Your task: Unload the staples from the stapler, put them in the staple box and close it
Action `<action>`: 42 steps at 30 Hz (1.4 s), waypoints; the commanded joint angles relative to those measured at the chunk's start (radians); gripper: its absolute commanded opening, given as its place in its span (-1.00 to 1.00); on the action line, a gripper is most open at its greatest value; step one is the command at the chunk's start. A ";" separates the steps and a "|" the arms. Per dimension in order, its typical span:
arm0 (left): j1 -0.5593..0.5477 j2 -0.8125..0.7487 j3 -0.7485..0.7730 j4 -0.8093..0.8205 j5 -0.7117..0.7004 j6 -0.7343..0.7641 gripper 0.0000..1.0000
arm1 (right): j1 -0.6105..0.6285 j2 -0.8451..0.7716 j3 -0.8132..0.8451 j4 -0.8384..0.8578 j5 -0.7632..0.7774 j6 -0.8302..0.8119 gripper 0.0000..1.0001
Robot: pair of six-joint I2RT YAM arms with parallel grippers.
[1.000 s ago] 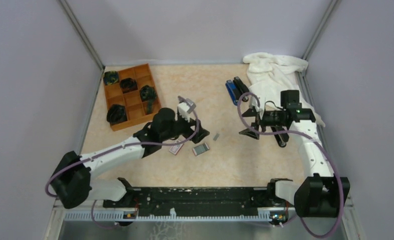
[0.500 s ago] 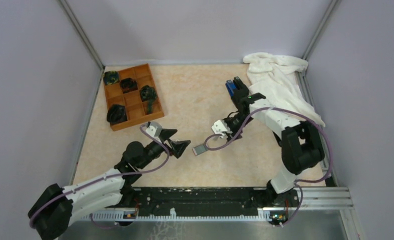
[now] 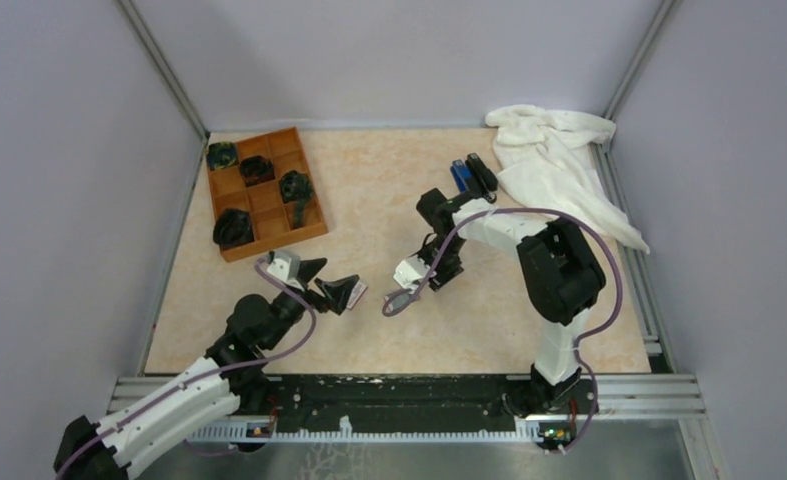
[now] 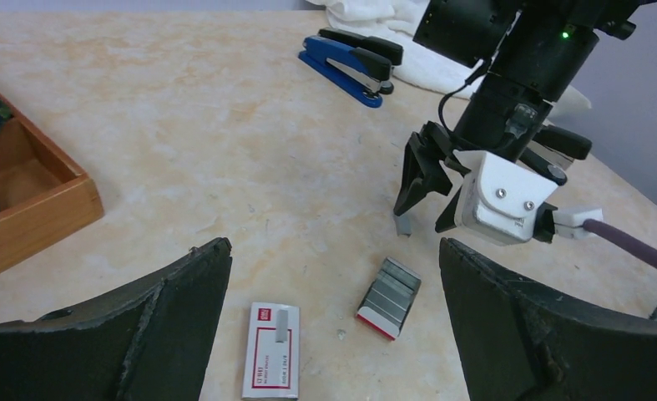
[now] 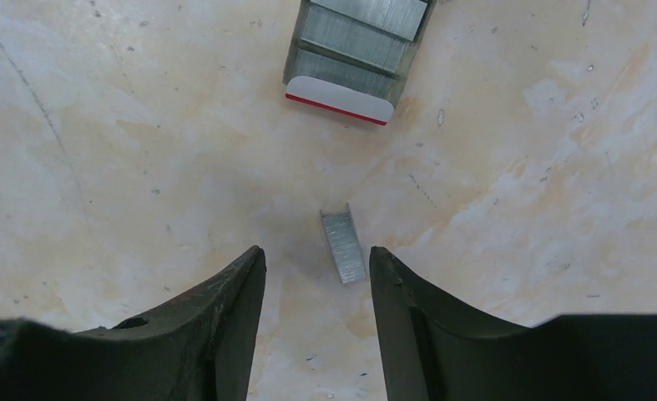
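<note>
A short silvery strip of staples lies flat on the table. My right gripper points down over it, open. The strip's near end sits between the fingertips, closer to the right one, and touches neither. In the top view this gripper is mid-table. A black stapler lies at the back, far from both grippers. My left gripper is wide open and empty, hovering near-left of the strip.
A blue stapler lies beside the black one. A white-and-red staple box with a strip on it and an open tray of staples lie in front of the left gripper. A wooden compartment tray stands back left, a white cloth back right.
The right arm swung in from the right and came down over the strip, its jaws narrowing. The left arm drew back toward the near left and opened wide.
</note>
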State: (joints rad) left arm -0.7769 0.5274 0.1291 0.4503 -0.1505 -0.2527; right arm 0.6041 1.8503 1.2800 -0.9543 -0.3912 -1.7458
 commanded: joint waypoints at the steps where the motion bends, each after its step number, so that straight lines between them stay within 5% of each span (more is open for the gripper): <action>1: 0.005 -0.098 0.003 -0.156 -0.112 0.063 0.98 | 0.044 0.031 0.055 0.028 0.075 0.012 -0.04; 31: 0.005 -0.226 -0.050 -0.231 -0.124 0.024 0.98 | 0.126 0.043 -0.002 0.110 0.177 0.135 -0.73; 42: 0.005 -0.225 -0.058 -0.218 -0.091 -0.018 0.98 | 0.125 -0.117 -0.082 0.265 0.112 0.579 -0.91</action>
State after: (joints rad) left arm -0.7761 0.3122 0.0814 0.2157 -0.2646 -0.2455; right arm 0.7181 1.8378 1.2160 -0.7712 -0.2283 -1.3987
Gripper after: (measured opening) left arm 0.989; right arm 0.160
